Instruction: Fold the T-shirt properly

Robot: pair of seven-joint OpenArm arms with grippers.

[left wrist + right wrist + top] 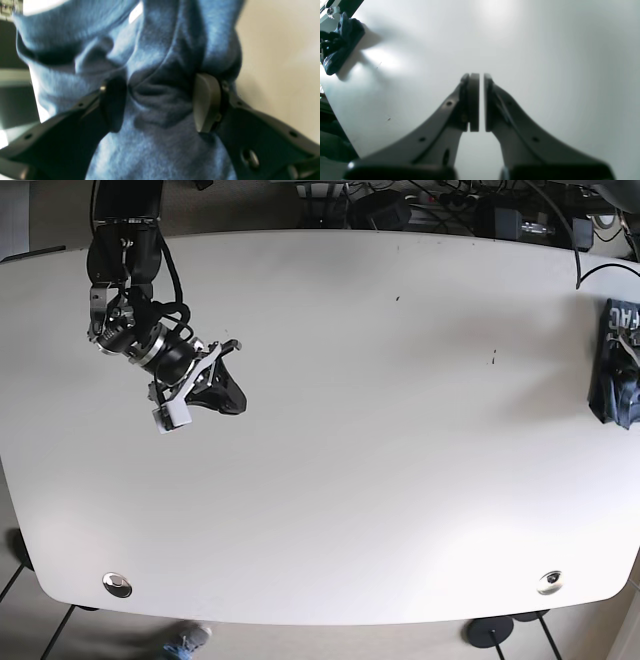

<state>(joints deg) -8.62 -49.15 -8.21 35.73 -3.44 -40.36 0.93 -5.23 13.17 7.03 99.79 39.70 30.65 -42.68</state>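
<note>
Although the task calls for a neat fold, we judge it barely begun, or possibly at its close: no flat, squared garment shows. Nearest, in the left wrist view, the left gripper (160,105) has its fingers (206,102) pinching a bunched ridge of the blue T-shirt (160,45), cloth crowding between and beyond both pads. In the right wrist view, the right gripper (481,102) holds nothing, its fingers (473,102) nearly pressed together with a thin slit between, bare white table (545,62) beyond their tips. Farthest, the base view shows the shirt as a compact bundle at the table's edge, well apart from the right gripper.
</note>
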